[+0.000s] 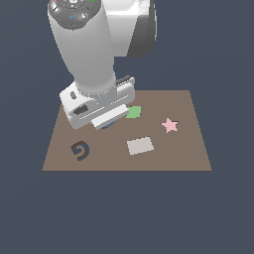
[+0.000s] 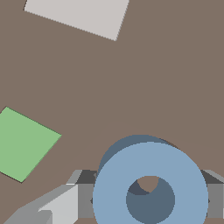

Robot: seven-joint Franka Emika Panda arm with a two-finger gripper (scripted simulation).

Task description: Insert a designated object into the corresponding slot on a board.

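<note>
The light-blue ring (image 2: 151, 175) sits between my gripper's (image 2: 148, 199) two fingers (image 2: 83, 194), which press on both its sides. It hangs low over the brown board (image 1: 173, 158). The ring's own darker blue side shows just past its edge, and the brown board shows through the ring's hole. In the exterior view my gripper (image 1: 105, 124) is low over the board on that view's left, and the hand hides nearly all of the ring.
On the board lie a green square (image 1: 133, 112) (image 2: 24, 144) close beside the gripper, a grey rectangle (image 1: 140, 145) (image 2: 78, 15), a pink star (image 1: 170, 125) and a dark spiral mark (image 1: 80, 151).
</note>
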